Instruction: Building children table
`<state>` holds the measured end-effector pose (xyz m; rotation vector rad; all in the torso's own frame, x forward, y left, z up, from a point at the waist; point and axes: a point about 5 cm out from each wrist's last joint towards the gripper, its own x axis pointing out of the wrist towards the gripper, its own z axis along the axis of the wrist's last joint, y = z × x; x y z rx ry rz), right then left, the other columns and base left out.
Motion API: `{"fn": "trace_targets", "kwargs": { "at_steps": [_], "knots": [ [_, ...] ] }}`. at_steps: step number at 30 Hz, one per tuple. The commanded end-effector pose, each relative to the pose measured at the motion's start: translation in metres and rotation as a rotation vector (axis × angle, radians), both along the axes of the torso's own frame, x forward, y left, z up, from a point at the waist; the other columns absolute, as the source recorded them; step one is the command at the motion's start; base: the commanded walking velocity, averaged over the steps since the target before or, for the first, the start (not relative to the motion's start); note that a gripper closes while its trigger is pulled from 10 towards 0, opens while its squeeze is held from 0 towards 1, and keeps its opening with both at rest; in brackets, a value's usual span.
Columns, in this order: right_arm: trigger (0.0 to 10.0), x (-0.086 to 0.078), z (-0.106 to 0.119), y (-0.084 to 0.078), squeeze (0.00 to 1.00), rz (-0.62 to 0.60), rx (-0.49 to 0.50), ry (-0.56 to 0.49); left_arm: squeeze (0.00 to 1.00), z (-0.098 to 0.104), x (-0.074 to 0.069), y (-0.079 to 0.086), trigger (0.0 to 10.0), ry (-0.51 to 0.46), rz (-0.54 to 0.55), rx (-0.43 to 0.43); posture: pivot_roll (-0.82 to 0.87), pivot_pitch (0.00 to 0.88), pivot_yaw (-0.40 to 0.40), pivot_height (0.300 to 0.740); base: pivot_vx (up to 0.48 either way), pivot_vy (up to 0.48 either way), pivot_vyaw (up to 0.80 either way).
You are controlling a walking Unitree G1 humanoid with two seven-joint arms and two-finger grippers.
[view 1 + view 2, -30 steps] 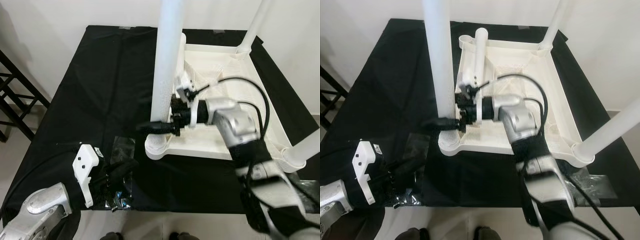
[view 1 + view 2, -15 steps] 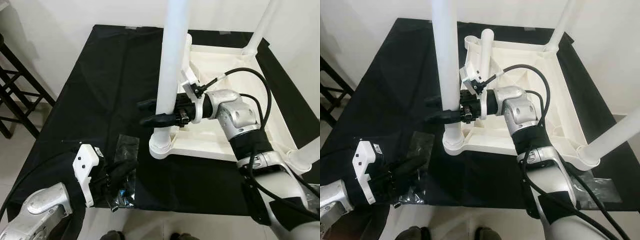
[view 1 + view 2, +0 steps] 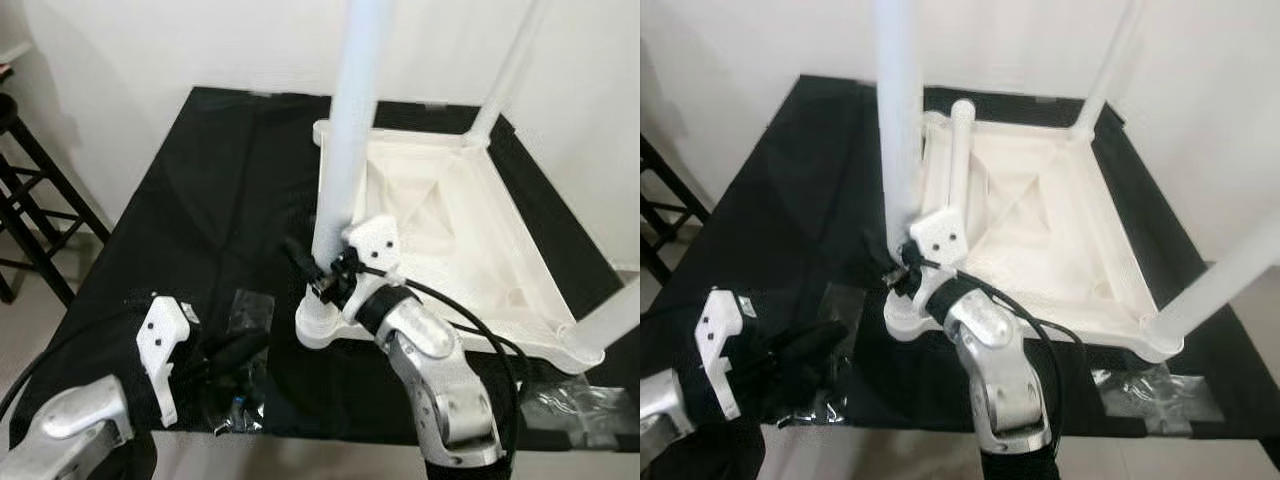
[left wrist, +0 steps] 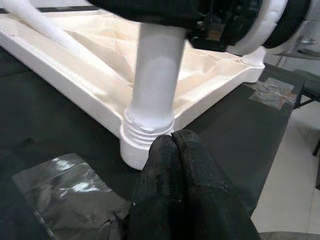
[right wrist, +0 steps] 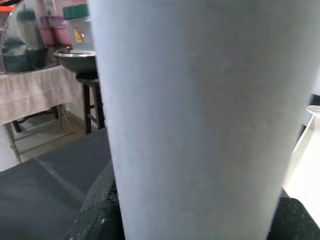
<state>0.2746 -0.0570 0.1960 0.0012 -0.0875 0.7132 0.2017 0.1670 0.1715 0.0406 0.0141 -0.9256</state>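
A: Status entry. The children's table [image 3: 440,215] lies upside down on the black cloth [image 3: 215,180] at centre frame, underside up. Three legs stand in their corner sockets: the near-left leg [image 3: 352,130] at centre, the far-right leg [image 3: 508,75] at upper right, the near-right leg [image 3: 612,322] at the right edge. A fourth leg [image 3: 959,160] lies loose along the tabletop's left rim, beside the far-left corner socket.

B: So, judged from that, three of four are in and one is left to seat. Where are the hands?

A: The right hand [image 3: 318,272] sits low on the near-left leg, just above its threaded collar. In the right wrist view its black fingers [image 5: 97,210] bracket the white tube on both sides, so it reads as clamped around that leg. The left hand [image 4: 175,187] waits at lower left of the head view with fingers pressed together, holding nothing, near the plastic bag [image 3: 250,305].

B: Unknowns?

A: Whether the gripped leg is screwed fully home cannot be told. Leg tops are cut off by the frame. Small items by the left hand are too blurred to name.
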Motion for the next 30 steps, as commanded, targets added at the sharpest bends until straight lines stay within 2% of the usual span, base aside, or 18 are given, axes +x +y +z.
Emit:
{"fn": "trace_targets", "kwargs": {
  "at_steps": [1, 4, 5, 7, 8, 9, 11, 13, 14, 15, 16, 17, 18, 19, 22, 24, 26, 30],
  "knots": [
    [0.0, 0.002, -0.053, -0.002, 0.0, 0.017, -0.061, 0.255, 0.0, -0.002, 0.0, 0.0, 10.0, 0.025, -0.016, 0.002, 0.09, 0.194, -0.034, 0.74, 0.0, 0.0, 0.0],
    [0.0, 0.0, -0.056, -0.002, 0.0, -0.003, -0.092, 0.275, 0.0, -0.002, -0.001, 0.0, 10.0, 0.023, -0.013, 0.002, 0.1, 0.197, -0.031, 0.74, 0.0, 0.0, 0.0],
    [4.7, -0.002, -0.056, -0.001, 0.0, -0.018, -0.104, 0.277, 0.0, -0.002, -0.001, 0.001, 10.0, 0.021, -0.006, 0.002, 0.1, 0.197, -0.031, 0.74, 0.0, 0.0, 0.0],
    [4.7, -0.003, -0.055, 0.0, 0.0, -0.028, -0.112, 0.277, 0.0, -0.002, -0.002, 0.001, 10.0, 0.019, -0.001, 0.002, 0.1, 0.197, -0.031, 0.74, 0.0, 0.0, 0.0],
    [10.0, -0.007, -0.049, 0.004, 0.86, -0.007, -0.08, 0.272, 0.0, -0.002, -0.002, 0.001, 10.0, 0.018, 0.0, 0.003, 0.1, 0.196, -0.03, 0.74, 0.0, 0.0, 0.0],
    [10.0, -0.006, -0.04, 0.005, 1.0, 0.031, -0.035, 0.268, 0.0, -0.002, -0.001, 0.001, 10.0, 0.019, -0.002, 0.003, 0.1, 0.197, -0.03, 0.74, 0.0, 0.0, 0.0],
    [10.0, -0.006, -0.04, 0.005, 1.0, 0.031, -0.035, 0.268, 0.0, -0.002, -0.001, 0.001, 10.0, 0.019, -0.002, 0.003, 0.1, 0.197, -0.03, 0.74, 0.0, 0.0, 0.0],
    [10.0, 0.002, -0.01, 0.0, 1.0, 0.247, 0.036, 0.157, 0.0, -0.002, -0.001, 0.0, 10.0, 0.023, -0.009, 0.002, 0.11, 0.193, -0.025, 0.74, 0.0, 0.0, 0.0],
    [10.0, 0.002, -0.01, 0.0, 1.0, 0.247, 0.036, 0.157, 0.0, -0.002, -0.001, 0.0, 10.0, 0.023, -0.009, 0.002, 0.11, 0.193, -0.025, 0.74, 0.0, 0.0, 0.0],
    [10.0, 0.01, 0.004, -0.011, 0.69, 0.36, 0.02, 0.09, 0.0, -0.002, 0.0, -0.001, 10.0, 0.023, -0.011, 0.001, 0.11, 0.188, -0.026, 0.74, 0.0, 0.0, 0.0],
    [10.0, 0.015, 0.013, -0.019, 0.69, 0.426, 0.001, 0.048, 0.0, -0.003, 0.0, -0.002, 10.0, 0.023, -0.013, 0.001, 0.11, 0.188, -0.026, 0.74, 0.0, 0.0, 0.0],
    [10.0, 0.015, 0.013, -0.019, 0.69, 0.426, 0.001, 0.048, 0.0, -0.003, 0.0, -0.002, 10.0, 0.023, -0.013, 0.001, 0.11, 0.188, -0.026, 0.74, 0.0, 0.0, 0.0],
    [10.0, 0.021, 0.017, -0.03, 0.0, 0.492, -0.054, 0.029, 0.0, -0.003, 0.001, -0.002, 10.0, 0.023, -0.013, 0.001, 0.11, 0.185, -0.028, 0.74, 0.0, 0.0, 0.0],
    [10.0, 0.027, 0.019, -0.038, 0.0, 0.544, -0.109, 0.019, 0.0, -0.003, 0.001, -0.003, 10.0, 0.022, -0.013, 0.0, 0.11, 0.183, -0.028, 0.74, 0.0, 0.0, 0.0],
    [10.0, 0.029, 0.02, -0.044, 0.0, 0.572, -0.144, 0.016, 0.0, -0.003, 0.001, -0.003, 10.0, 0.021, -0.013, 0.0, 0.11, 0.182, -0.029, 0.74, 0.0, 0.0, 0.0],
    [10.0, 0.036, 0.018, -0.053, 0.0, 0.686, -0.202, 0.062, 0.0, -0.004, 0.002, -0.004, 10.0, 0.02, -0.012, -0.001, 0.12, 0.177, -0.031, 0.74, 0.0, 0.0, 0.0],
    [10.0, 0.04, 0.016, -0.057, 0.0, 0.768, -0.211, 0.116, 0.0, -0.004, 0.002, -0.004, 10.0, 0.019, -0.012, -0.002, 0.12, 0.175, -0.03, 0.74, 0.0, 0.0, 0.0],
    [10.0, 0.046, 0.017, -0.058, 0.0, 0.801, -0.192, 0.14, 0.0, -0.005, 0.002, -0.004, 10.0, 0.019, -0.012, -0.002, 0.12, 0.172, -0.031, 0.74, 0.0, 0.0, 0.0]
  ]
}}
